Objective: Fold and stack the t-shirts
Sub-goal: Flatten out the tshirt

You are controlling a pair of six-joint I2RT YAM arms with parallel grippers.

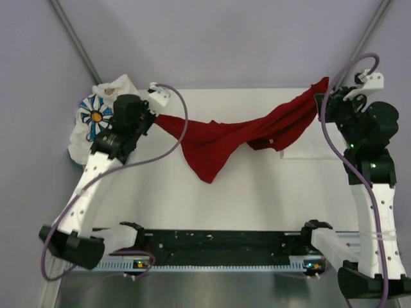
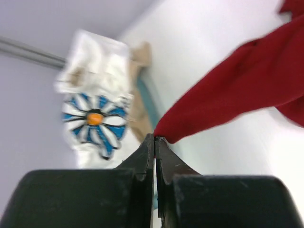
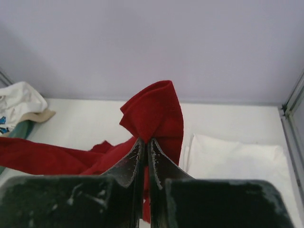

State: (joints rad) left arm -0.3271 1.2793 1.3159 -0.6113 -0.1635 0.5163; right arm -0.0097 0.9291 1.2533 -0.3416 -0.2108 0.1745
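Shirt (image 1: 218,138), red, sags pinched between left hand (image 1: 155,117) and right hand (image 1: 323,104).

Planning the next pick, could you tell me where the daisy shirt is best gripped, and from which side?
Probably a raised fold at the top of the daisy shirt, coming from above with the left gripper once it lets go of the red shirt. The daisy shirt lies crumpled in a heap beside that arm, with no flat edge showing to slide under.
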